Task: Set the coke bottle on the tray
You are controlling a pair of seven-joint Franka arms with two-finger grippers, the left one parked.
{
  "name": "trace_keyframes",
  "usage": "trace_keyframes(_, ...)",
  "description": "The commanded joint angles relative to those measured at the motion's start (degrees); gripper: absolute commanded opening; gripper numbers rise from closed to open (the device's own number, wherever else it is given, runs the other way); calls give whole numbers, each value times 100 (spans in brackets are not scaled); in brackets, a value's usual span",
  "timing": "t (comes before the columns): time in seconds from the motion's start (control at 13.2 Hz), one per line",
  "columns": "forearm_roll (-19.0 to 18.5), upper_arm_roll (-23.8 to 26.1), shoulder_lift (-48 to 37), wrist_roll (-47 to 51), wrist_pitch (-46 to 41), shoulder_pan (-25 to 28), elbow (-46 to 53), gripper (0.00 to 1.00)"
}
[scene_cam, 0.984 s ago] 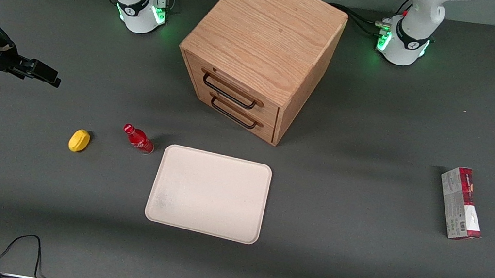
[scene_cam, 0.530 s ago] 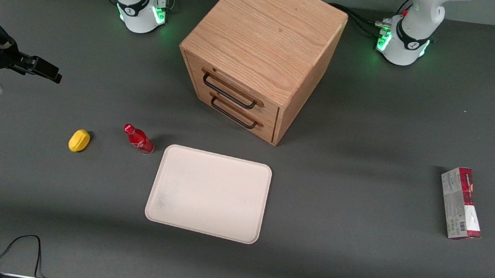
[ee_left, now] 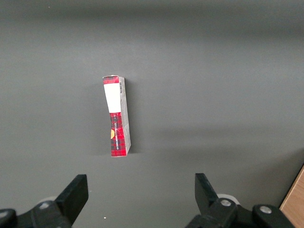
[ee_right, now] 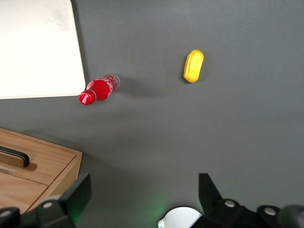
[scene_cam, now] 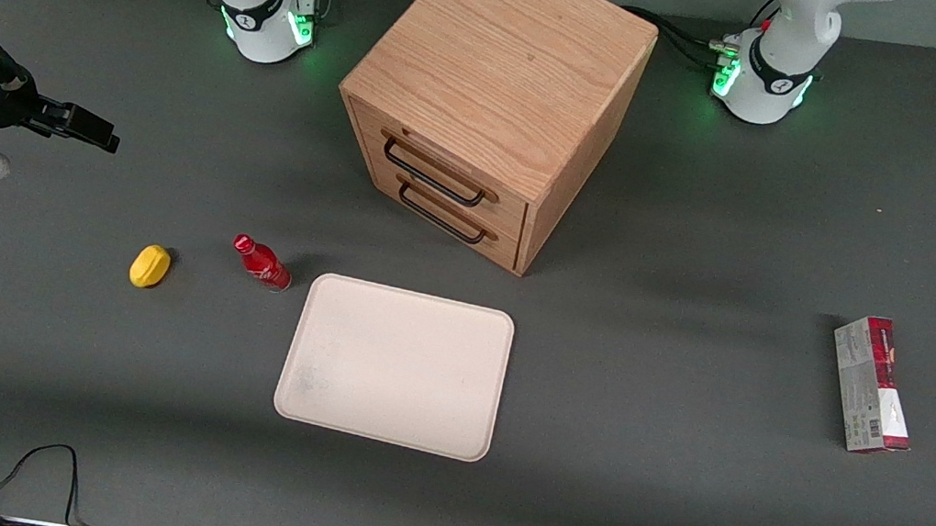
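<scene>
One coke bottle (scene_cam: 261,262) stood on the dark grey table (scene_cam: 631,473), just beside one cream tray (scene_cam: 395,365), not on it. One yellow lemon (scene_cam: 150,266), one wooden cabinet (scene_cam: 492,100), one carton (scene_cam: 871,385). End effector (scene_cam: 85,127) hung above the working arm's end, fingers wide apart, holding nothing.

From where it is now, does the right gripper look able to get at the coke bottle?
Probably yes: the gripper, open, is above bare table, and the coke bottle stands apart from lemon and tray.

gripper (scene_cam: 93,130) | edged level, slightly toward cabinet (scene_cam: 492,100) | fingers spread
</scene>
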Motion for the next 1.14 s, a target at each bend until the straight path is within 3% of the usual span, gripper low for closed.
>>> trace_keyframes(0.0,117,16,29,-35,-119,-34,134,100)
trace_keyframes(1.06,195,25,55,-9,-119,-34,221,100)
